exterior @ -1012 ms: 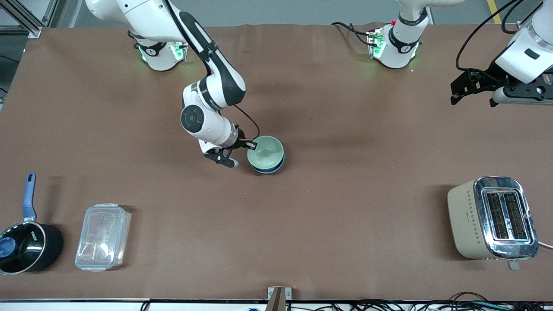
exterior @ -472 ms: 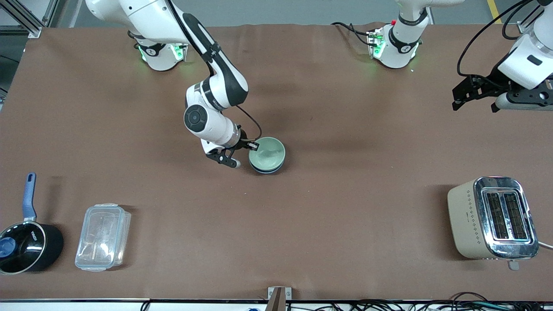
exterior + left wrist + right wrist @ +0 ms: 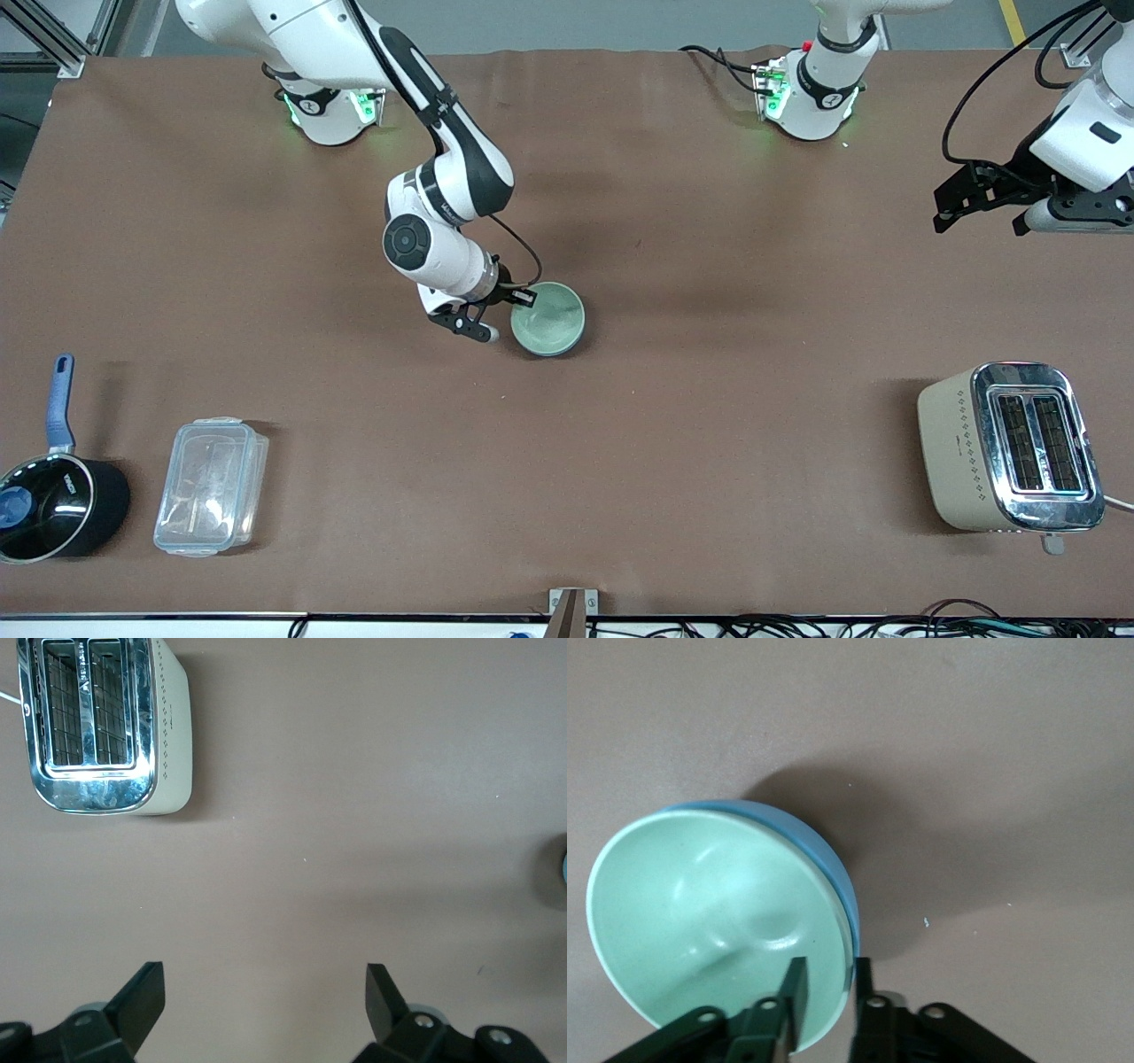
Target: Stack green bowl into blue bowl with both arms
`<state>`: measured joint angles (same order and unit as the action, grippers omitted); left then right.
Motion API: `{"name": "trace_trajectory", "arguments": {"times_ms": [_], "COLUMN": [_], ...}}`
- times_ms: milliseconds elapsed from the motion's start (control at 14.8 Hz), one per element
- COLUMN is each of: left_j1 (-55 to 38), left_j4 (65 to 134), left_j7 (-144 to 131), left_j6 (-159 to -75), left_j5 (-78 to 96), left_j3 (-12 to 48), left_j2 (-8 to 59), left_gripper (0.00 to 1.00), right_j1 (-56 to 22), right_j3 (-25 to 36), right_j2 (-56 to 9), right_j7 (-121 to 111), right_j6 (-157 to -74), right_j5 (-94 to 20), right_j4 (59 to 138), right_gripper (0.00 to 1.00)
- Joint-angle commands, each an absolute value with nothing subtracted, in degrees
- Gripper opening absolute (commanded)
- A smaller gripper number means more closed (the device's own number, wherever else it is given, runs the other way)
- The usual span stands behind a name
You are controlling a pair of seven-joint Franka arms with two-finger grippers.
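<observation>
The pale green bowl (image 3: 549, 317) sits nested in the sky-blue bowl near the table's middle. In the right wrist view the green bowl (image 3: 709, 921) fills the blue bowl (image 3: 824, 850), of which only a strip of outer wall shows. My right gripper (image 3: 523, 301) is at the bowls' rim on the side toward the right arm's end. Its jaws (image 3: 828, 970) straddle the green rim, one finger inside and one outside, opening to let go of it. My left gripper (image 3: 983, 199) hangs open and empty (image 3: 266, 983) over bare table at the left arm's end.
A beige and chrome toaster (image 3: 1010, 447) stands near the front at the left arm's end, also in the left wrist view (image 3: 102, 722). A black saucepan with a blue handle (image 3: 53, 505) and a clear lidded container (image 3: 211, 486) sit at the right arm's end.
The right gripper has lowered the green bowl deeper into the blue bowl, so less blue shows. The left gripper has drifted slightly toward the front camera.
</observation>
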<state>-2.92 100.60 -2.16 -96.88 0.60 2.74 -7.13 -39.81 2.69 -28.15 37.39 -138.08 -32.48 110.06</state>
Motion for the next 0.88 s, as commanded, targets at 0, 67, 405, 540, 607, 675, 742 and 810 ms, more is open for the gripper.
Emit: {"name": "trace_trajectory", "arguments": {"times_ms": [0,67,405,540,607,675,742,810], "left_j1": [-3.1,-3.0,-2.9,-2.9,-3.0,-3.0,-3.0,-2.9], "left_j4": [100.2,99.9,99.3,98.7,98.4,98.2,98.1,97.7], "left_j7": [-1.3,-1.3,-1.3,-1.3,-1.3,-1.3,-1.2,-1.3], "left_j6": [-97.0,-97.0,-97.0,-97.0,-97.0,-97.0,-97.0,-96.9], "left_j5": [-0.4,-0.4,-0.4,-0.4,-0.4,-0.5,-0.5,-0.5], "left_j3": [2.6,2.6,2.6,2.6,2.6,2.6,2.6,2.5], "left_j2": [-6.7,-6.6,-6.0,-5.8,-5.6,-5.3,-5.4,-5.4], "left_gripper": [1.00,1.00,1.00,1.00,1.00,1.00,1.00,1.00], "right_j1": [-39.8,-39.2,-35.3,-34.2,-33.3,-32.4,-31.3,-29.7], "right_j3": [3.6,4.3,12.0,17.4,19.9,21.3,22.4,23.1], "right_j2": [-27.8,-26.5,-15.1,-11.6,-10.2,-9.1,-7.5,-5.6], "right_j7": [37.2,37.0,35.8,32.4,28.6,24.8,21.9,20.1], "right_j6": [-136.9,-134.4,-126.6,-122.6,-121.7,-121.3,-121.4,-121.3], "right_j5": [-33.7,-33.7,-28.2,-20.6,-17.8,-15.8,-14.3,-12.8], "right_j4": [109.3,109.3,109.2,109.2,109.6,110.1,111.4,112.7], "right_gripper": [0.62,0.78,1.00,1.00,1.00,1.00,1.00,1.00]}}
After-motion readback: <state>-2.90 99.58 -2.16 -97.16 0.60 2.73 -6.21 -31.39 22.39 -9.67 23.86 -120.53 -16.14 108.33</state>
